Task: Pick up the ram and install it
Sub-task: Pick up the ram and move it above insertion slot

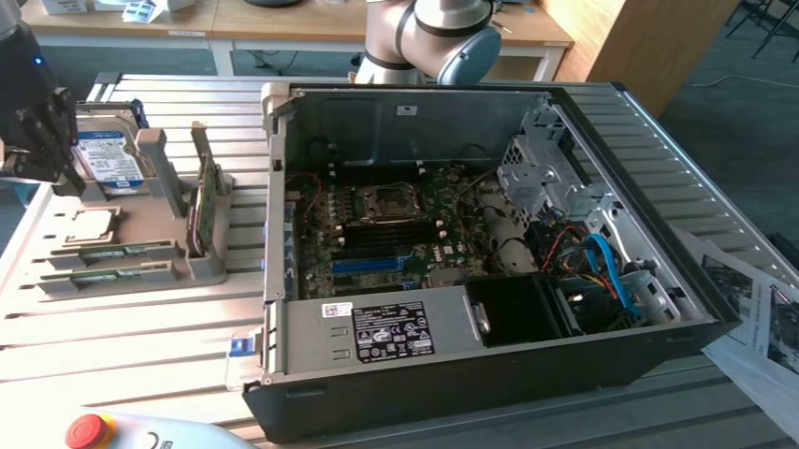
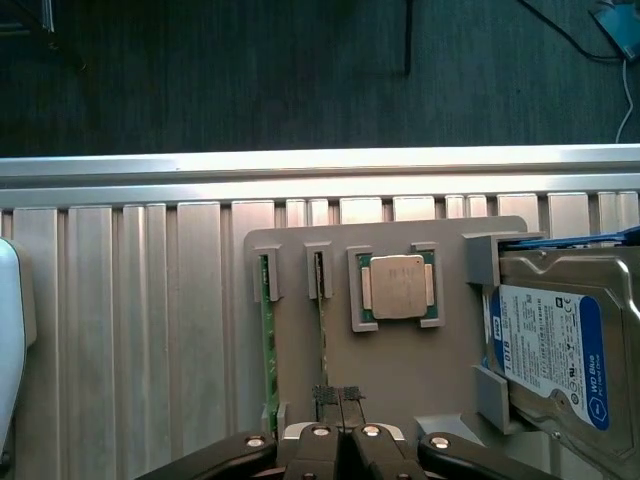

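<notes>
Hovering over the grey holder [image 2: 400,370], the gripper [image 2: 340,394] pointed straight down with its claw pressed together and empty, the tips well above the ram [image 2: 323,320], which stood on edge in its slot. The pick looked not yet begun. The holder lay at the exterior view's left of the open computer case [image 1: 500,383], with a second stick [image 2: 267,340] and the processor [image 2: 398,286] beside the ram. Grasping would likely call for parted fingers straddling that thin edge.

Sunlight glares off the slatted table [image 1: 125,327]; the computer case [image 1: 474,393] sits dim.
</notes>
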Controlling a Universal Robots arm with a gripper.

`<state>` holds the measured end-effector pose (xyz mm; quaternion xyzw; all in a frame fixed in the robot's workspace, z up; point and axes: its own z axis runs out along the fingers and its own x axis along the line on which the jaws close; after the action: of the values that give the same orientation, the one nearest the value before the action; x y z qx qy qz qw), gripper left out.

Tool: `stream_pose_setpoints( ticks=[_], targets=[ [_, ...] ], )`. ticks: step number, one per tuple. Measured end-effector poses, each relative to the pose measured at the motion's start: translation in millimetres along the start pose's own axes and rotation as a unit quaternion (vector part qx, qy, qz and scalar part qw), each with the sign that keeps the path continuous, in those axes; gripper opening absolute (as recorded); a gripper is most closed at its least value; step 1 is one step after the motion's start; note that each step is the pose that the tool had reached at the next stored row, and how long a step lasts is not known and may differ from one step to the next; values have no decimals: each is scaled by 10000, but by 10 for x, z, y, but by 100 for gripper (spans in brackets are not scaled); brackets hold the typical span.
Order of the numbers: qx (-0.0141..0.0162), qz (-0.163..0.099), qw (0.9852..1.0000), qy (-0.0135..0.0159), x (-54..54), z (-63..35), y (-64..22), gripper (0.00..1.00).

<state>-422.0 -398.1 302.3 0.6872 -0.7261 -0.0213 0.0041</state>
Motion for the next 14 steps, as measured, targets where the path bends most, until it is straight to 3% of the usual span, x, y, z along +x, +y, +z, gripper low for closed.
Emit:
stream_pose_setpoints(
  ticks=[14],
  targets=[
    [-1,0,10000,1,179,-5,-5,11]
  ],
)
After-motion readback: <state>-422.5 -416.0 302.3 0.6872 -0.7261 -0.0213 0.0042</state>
